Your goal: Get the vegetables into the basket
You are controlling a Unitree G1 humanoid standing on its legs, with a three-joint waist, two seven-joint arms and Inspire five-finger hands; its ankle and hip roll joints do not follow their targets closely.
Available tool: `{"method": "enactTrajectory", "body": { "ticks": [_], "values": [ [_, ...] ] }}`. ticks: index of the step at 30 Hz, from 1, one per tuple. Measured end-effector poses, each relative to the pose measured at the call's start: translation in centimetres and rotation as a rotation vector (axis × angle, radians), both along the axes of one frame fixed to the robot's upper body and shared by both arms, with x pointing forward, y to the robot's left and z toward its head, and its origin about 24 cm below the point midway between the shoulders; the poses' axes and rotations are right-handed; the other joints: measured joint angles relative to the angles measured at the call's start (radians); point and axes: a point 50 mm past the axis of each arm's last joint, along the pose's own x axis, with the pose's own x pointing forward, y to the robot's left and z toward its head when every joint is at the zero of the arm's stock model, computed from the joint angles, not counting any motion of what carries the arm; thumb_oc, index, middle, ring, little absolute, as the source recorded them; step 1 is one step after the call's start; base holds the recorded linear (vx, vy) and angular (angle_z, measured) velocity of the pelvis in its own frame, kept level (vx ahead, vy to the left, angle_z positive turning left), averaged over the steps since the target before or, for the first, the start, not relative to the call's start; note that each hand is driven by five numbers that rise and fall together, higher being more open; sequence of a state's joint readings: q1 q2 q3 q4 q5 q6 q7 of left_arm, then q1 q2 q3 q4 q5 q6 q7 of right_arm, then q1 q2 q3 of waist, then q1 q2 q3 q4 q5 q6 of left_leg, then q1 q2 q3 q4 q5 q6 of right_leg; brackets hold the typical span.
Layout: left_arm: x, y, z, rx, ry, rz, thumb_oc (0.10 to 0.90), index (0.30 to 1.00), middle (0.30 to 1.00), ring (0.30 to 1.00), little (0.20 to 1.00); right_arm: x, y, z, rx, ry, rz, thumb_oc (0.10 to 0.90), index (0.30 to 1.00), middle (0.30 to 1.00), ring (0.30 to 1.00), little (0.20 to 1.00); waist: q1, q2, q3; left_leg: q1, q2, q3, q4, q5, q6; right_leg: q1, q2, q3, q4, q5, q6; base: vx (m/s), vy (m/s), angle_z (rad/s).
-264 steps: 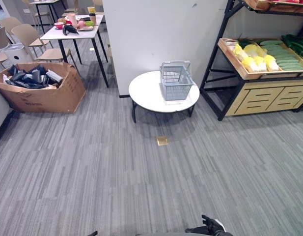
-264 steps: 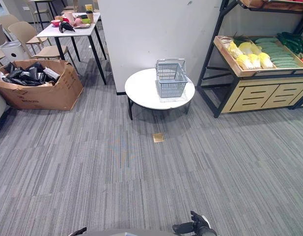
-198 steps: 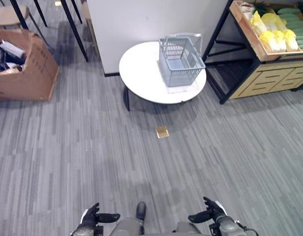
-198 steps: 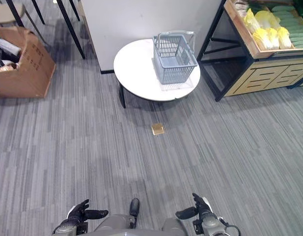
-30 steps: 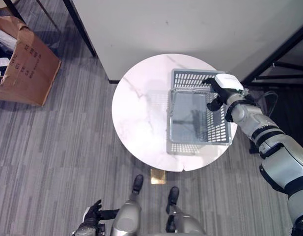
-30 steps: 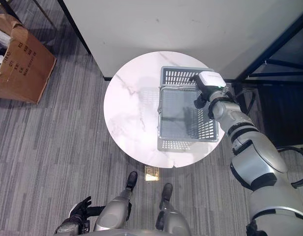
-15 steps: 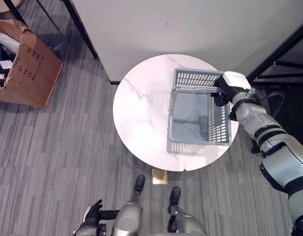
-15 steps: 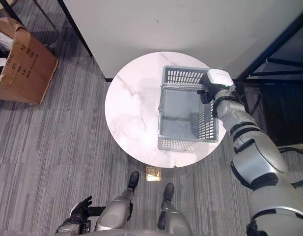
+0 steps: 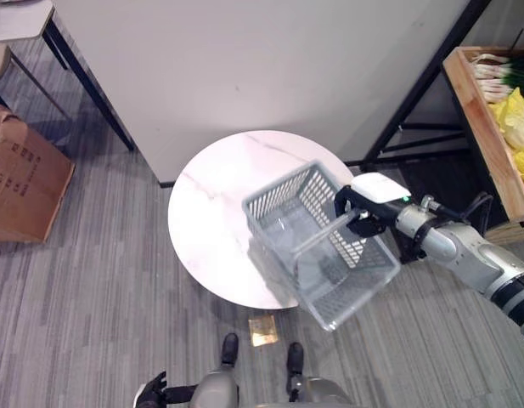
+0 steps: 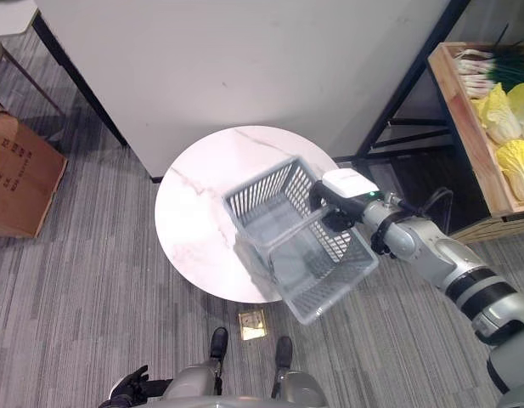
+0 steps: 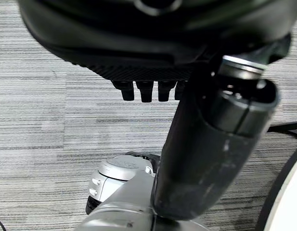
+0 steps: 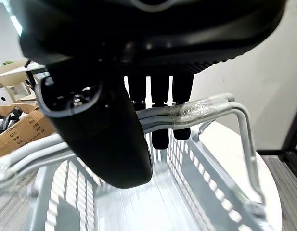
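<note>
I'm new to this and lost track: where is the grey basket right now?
The basket hangs tilted from the right hand, which grips its handle, over the near right edge of the round table, left of the vegetable shelf.

grey basket, white marbled table, grey striped carpet

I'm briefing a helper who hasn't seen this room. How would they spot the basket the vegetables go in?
Find the round white table in front of the pale wall. The basket hangs tilted over the table's edge, its handles gripped by the robot's right hand. It is the only grey plastic mesh container, and it is empty.
</note>
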State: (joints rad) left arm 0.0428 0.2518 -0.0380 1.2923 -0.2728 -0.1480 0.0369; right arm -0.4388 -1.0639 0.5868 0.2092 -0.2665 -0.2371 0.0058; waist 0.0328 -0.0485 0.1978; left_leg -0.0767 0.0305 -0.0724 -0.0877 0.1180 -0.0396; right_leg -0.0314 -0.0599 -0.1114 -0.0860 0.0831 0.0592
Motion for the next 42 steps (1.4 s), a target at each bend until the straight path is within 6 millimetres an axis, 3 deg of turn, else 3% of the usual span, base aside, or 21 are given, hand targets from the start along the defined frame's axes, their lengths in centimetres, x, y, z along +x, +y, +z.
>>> {"method": "enactTrajectory", "body": {
  "ticks": [3,7,11,14,19,23,24,26,27,28,29,31,32,34,35,36,38,39,42],
  "values": [
    [-0.4,0.1,-0.1,0.001,0.015,0.013,0.900,1.000,1.000,1.000,1.000,-0.5,0.5,-0.2,0.016,0.016,0.035,0.400,0.300,0.300,0.300,0.300,-0.024,0.000,-0.002,0.010,0.001,0.004,0.000,-0.001,0.000,0.006,0.000,0.006,0.000,0.000,0.000,0.00,-0.004,-0.07],
    [-0.4,0.1,-0.1,0.002,0.019,-0.002,0.900,1.000,1.000,1.000,1.000,-1.9,-1.3,-1.0,0.050,0.037,-0.041,0.400,0.300,0.300,0.300,0.300,-0.024,0.003,-0.013,0.025,0.004,0.016,0.000,-0.004,-0.001,0.017,0.003,0.017,0.000,0.000,0.000,-0.01,0.006,-0.07],
    [-2.2,-0.3,-0.4,-0.012,0.063,0.019,0.900,1.000,1.000,1.000,1.000,-3.8,-3.0,-2.4,0.094,0.071,-0.121,0.400,0.300,0.300,0.300,0.300,-0.033,0.015,-0.030,0.053,0.007,0.055,0.000,-0.015,0.003,0.027,0.004,0.054,0.000,0.001,-0.001,0.00,0.017,-0.30],
    [-2.6,-0.7,-0.6,-0.020,0.069,0.019,0.900,1.000,1.000,1.000,1.000,-4.9,-4.1,-3.7,0.101,0.117,-0.182,0.400,0.300,0.300,0.300,0.300,-0.062,0.023,-0.040,0.062,0.007,0.063,0.000,-0.018,0.002,0.030,0.005,0.064,0.000,0.001,-0.001,-0.02,0.050,-0.11],
    [-2.6,-0.8,-0.6,-0.016,0.079,-0.015,0.900,1.000,1.000,1.000,1.000,-5.1,-4.5,-4.2,0.095,0.139,-0.200,0.400,0.300,0.300,0.300,0.300,-0.069,0.024,-0.041,0.074,0.006,0.118,0.028,-0.042,0.009,0.012,0.006,0.124,0.025,0.007,0.003,-0.08,0.124,-0.31],
    [-2.0,-0.5,-0.5,0.007,0.080,-0.070,0.900,1.000,1.000,1.000,1.000,-5.6,-4.7,-4.5,0.133,0.120,-0.229,0.400,0.300,0.300,0.300,0.300,-0.096,0.015,-0.035,0.083,-0.007,0.170,0.033,-0.054,0.023,-0.022,-0.002,0.165,0.066,0.002,0.027,-0.24,0.170,-0.42],
    [-1.5,-0.2,-0.3,0.022,0.078,-0.100,0.900,1.000,1.000,1.000,1.000,-5.5,-4.6,-4.3,0.136,0.106,-0.226,0.400,0.300,0.300,0.300,0.300,-0.103,-0.001,-0.027,0.066,-0.021,0.217,0.038,-0.055,0.033,-0.062,-0.008,0.214,0.070,0.026,0.052,-0.31,0.127,-0.95],
    [-1.0,0.3,-0.1,0.046,0.077,-0.133,0.900,1.000,1.000,1.000,1.000,-4.9,-4.4,-3.7,0.143,0.073,-0.220,0.400,0.300,0.300,0.300,0.300,-0.110,0.006,-0.016,0.035,-0.017,0.267,0.037,-0.050,0.049,-0.107,-0.019,0.236,0.057,0.067,0.101,-0.29,0.103,-0.99],
    [0.0,1.0,0.3,0.072,0.054,-0.158,0.900,1.000,1.000,1.000,1.000,-4.8,-4.4,-3.9,0.149,0.075,-0.230,0.400,0.300,0.300,0.300,0.300,-0.119,-0.009,-0.004,0.019,-0.020,0.324,0.040,-0.037,0.070,-0.117,-0.024,0.209,-0.008,0.148,0.110,-0.23,0.096,-1.17],
    [0.5,1.4,0.6,0.084,0.029,-0.160,0.900,1.000,1.000,1.000,1.000,-4.6,-4.2,-3.8,0.161,0.067,-0.229,0.400,0.300,0.300,0.300,0.300,-0.092,-0.008,0.013,0.013,0.003,0.372,0.036,-0.041,0.077,-0.154,-0.013,0.135,0.002,0.152,0.124,-0.21,0.099,-1.13],
    [0.9,1.7,0.8,0.093,0.007,-0.163,0.900,1.000,1.000,1.000,1.000,-4.6,-4.2,-3.8,0.162,0.067,-0.230,0.400,0.300,0.300,0.300,0.300,-0.097,0.001,0.025,0.012,0.015,0.387,0.026,-0.040,0.092,-0.164,-0.021,0.036,0.029,0.119,0.092,-0.18,0.093,-0.89],
    [1.6,1.7,0.9,0.099,-0.016,-0.168,0.900,1.000,1.000,1.000,1.000,-4.5,-4.2,-3.9,0.161,0.069,-0.237,0.400,0.300,0.300,0.300,0.300,-0.094,0.028,0.038,0.011,0.052,0.422,0.020,-0.024,0.097,-0.156,-0.056,-0.107,0.108,0.081,0.079,-0.15,0.064,-0.78],
    [1.8,1.7,1.0,0.101,-0.027,-0.168,0.900,1.000,1.000,1.000,1.000,-4.5,-4.2,-3.9,0.161,0.071,-0.234,0.400,0.300,0.300,0.300,0.300,-0.041,0.041,0.041,0.020,0.100,0.494,0.021,-0.022,0.093,-0.156,-0.090,-0.211,0.221,0.042,0.076,-0.11,0.034,-1.41],
    [1.5,2.1,1.1,0.109,-0.013,-0.164,0.900,1.000,1.000,1.000,1.000,-4.5,-3.9,-3.9,0.164,0.069,-0.221,0.400,0.300,0.300,0.300,0.300,-0.012,0.034,0.035,0.025,0.127,0.521,0.026,-0.026,0.086,-0.087,-0.137,-0.214,0.260,0.011,0.099,-0.06,0.018,-1.07],
    [1.2,2.4,1.1,0.115,-0.002,-0.164,0.900,1.000,1.000,1.000,1.000,-4.5,-3.7,-3.8,0.169,0.065,-0.217,0.400,0.300,0.300,0.300,0.300,-0.018,0.007,0.029,0.027,0.119,0.531,0.032,-0.021,0.066,-0.034,-0.173,-0.222,0.244,0.021,0.096,0.01,-0.020,-0.49],
    [1.0,2.5,1.1,0.116,0.005,-0.158,0.900,1.000,1.000,1.000,1.000,-4.3,-3.5,-3.7,0.179,0.056,-0.213,0.400,0.300,0.300,0.300,0.300,-0.016,-0.009,0.028,0.031,0.112,0.542,0.031,-0.013,0.046,-0.014,-0.167,-0.218,0.199,0.009,0.099,0.05,-0.053,-0.61],
    [0.3,1.7,0.7,0.086,0.016,-0.142,0.900,1.000,1.000,1.000,1.000,-4.1,-3.1,-3.4,0.190,0.041,-0.199,0.400,0.300,0.300,0.300,0.300,-0.006,-0.010,0.024,0.046,0.103,0.520,0.020,-0.017,0.027,-0.003,-0.141,-0.205,0.105,-0.001,0.088,0.00,-0.066,-1.03],
    [-0.4,1.4,0.4,0.070,0.031,-0.118,0.900,1.000,1.000,1.000,1.000,-4.1,-2.8,-3.2,0.193,0.035,-0.187,0.400,0.300,0.300,0.300,0.300,-0.008,-0.003,0.016,0.049,0.112,0.543,0.017,-0.008,0.001,0.007,-0.131,-0.191,0.062,0.005,0.076,0.01,-0.079,-0.87],
    [-1.4,1.0,0.1,0.061,0.061,-0.125,0.900,1.000,1.000,1.000,1.000,-5.1,-3.8,-4.2,0.163,0.082,-0.231,0.400,0.300,0.300,0.300,0.300,-0.060,0.024,-0.012,0.051,0.140,0.550,0.022,0.008,-0.031,0.015,-0.097,-0.182,0.033,0.015,0.070,0.02,-0.191,-0.27]
  ]
}}
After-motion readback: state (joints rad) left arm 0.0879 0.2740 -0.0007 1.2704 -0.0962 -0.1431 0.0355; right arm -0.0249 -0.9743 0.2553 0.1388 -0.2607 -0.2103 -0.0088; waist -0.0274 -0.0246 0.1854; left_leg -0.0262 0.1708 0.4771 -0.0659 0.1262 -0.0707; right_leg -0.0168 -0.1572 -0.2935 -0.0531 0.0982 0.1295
